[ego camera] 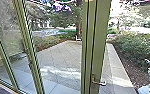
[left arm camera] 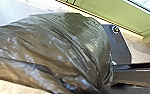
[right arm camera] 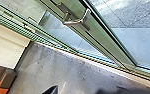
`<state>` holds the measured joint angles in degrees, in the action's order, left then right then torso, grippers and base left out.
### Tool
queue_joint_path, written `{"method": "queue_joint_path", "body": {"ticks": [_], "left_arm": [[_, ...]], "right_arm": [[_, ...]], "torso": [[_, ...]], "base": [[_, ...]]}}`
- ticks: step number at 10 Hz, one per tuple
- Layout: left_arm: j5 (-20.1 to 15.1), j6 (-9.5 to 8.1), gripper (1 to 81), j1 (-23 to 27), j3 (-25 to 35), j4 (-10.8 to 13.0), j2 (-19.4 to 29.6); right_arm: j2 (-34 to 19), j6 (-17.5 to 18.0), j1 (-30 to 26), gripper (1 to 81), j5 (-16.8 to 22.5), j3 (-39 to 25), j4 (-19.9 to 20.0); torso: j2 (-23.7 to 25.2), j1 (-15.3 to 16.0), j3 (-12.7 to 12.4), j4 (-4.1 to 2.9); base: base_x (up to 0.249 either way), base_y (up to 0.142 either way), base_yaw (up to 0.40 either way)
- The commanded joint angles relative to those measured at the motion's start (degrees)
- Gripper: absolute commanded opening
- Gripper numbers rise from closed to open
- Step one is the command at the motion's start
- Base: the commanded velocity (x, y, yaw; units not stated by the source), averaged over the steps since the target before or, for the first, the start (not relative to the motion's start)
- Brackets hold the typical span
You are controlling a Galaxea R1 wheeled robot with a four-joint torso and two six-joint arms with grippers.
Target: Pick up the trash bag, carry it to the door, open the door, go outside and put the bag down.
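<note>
One handle (ego camera: 99,83), lower centre-right in your head view, seems nearer your right claw (right arm camera: 77,90), grip unclear; your left claw (left arm camera: 104,87) holds the bag (left arm camera: 58,50).

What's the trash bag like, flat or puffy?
Puffy. The trash bag bulges out big and round in the left wrist view, with creases along it.

We see a smooth grey floor (right arm camera: 53,72), scuffed and faintly marked, edged by a pale sill (right arm camera: 91,61); near the cream wall (right arm camera: 7,46) a blocky brown-and-orange piece (right arm camera: 7,77) shows at its edge. Past the sill we have grey slab paving (ego camera: 58,61), partly sunlit, pale slabs along one side
</note>
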<state>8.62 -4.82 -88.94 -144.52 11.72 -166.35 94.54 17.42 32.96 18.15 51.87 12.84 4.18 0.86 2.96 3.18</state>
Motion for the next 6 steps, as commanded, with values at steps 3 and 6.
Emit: {"method": "queue_joint_path", "body": {"ticks": [3,6], "left_arm": [[-2.3,-0.37,1.0,2.7,-0.3,0.0,-0.2],[-2.3,-0.45,1.0,2.8,-0.3,-0.1,-0.6]], "right_arm": [[2.6,10.5,-11.1,81.1,4.7,0.5,-0.3],[6.3,16.0,-16.1,81.1,8.2,3.5,-0.4]], "torso": [[0.0,0.0,0.0,0.0],[0.0,0.0,0.0,0.0]], "base": [[0.0,0.0,0.0],[0.0,0.0,0.0]]}}
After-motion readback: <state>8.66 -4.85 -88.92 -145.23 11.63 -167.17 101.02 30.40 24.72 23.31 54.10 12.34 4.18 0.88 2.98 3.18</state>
